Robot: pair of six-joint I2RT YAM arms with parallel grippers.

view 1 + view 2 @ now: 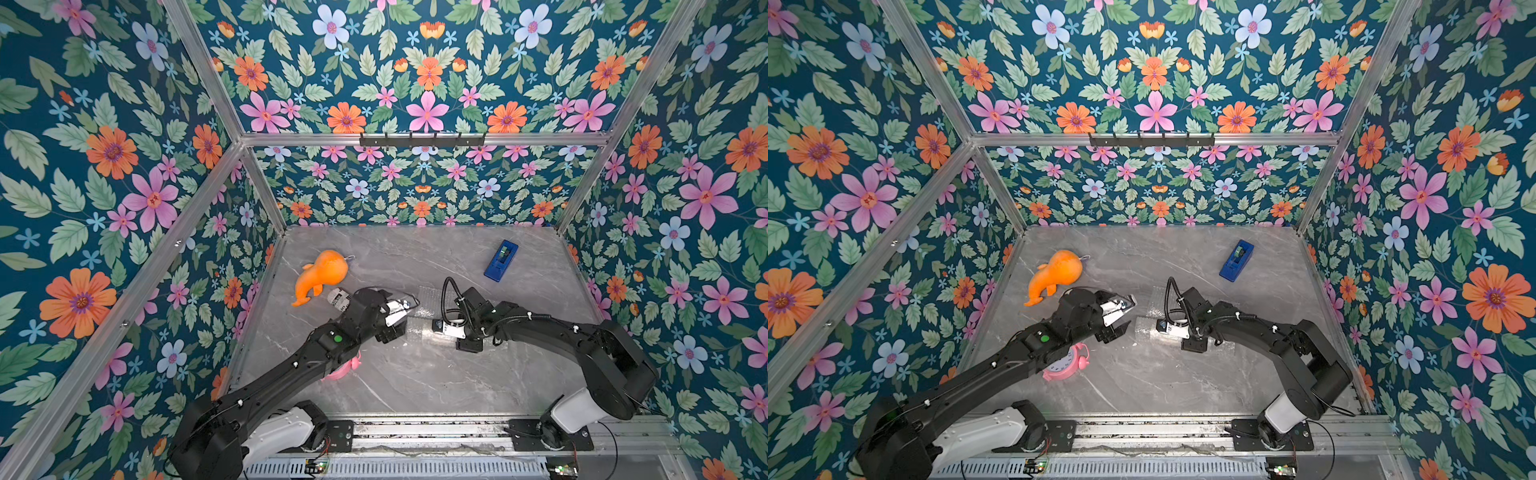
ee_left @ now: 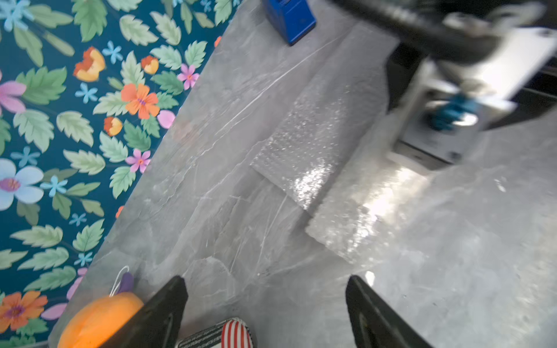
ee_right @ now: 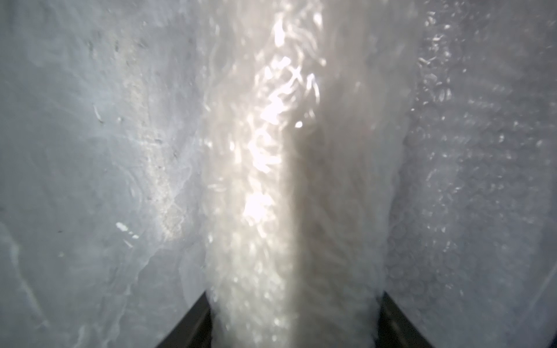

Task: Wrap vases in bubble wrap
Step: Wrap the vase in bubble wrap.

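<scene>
The bubble wrap [image 1: 417, 328] lies mid-table, part of it rolled into a pale bundle [image 3: 271, 180] and part lying flat [image 2: 307, 144] behind it. The vase is hidden inside the roll and shows only as a whitish shape through the plastic. My right gripper [image 3: 294, 304] is shut on the bundle, one finger on each side; in a top view it [image 1: 1160, 328] reaches in from the right. My left gripper [image 2: 266, 280] is open and holds nothing. It hovers just left of the bundle in both top views [image 1: 401, 311] [image 1: 1127, 311].
A black-and-white printed can [image 1: 338, 299] lies under the left wrist, beside an orange plush toy [image 1: 320, 276]. A pink alarm clock [image 1: 1065, 365] sits partly under the left arm. A blue tape dispenser [image 1: 500, 259] stands at the back right. Floral walls close three sides.
</scene>
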